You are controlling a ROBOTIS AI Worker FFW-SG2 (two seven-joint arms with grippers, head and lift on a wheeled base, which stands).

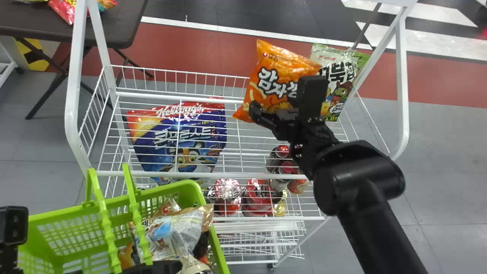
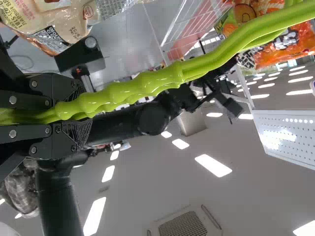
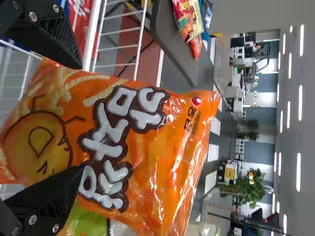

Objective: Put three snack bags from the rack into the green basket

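You're picking: ease your spread right gripper (image 3: 81,118) around the bag (image 3: 157,147) ahead, then close (left gripper (image 2: 81,115) grasps the handles (image 2: 157,84)).

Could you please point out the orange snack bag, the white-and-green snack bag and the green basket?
Orange snack bag (image 1: 274,80), head view: middle of its front.
White-and-green snack bag (image 1: 339,82), head view: its printed front.
Green basket (image 1: 193,191), head view: wall at its far right corner.
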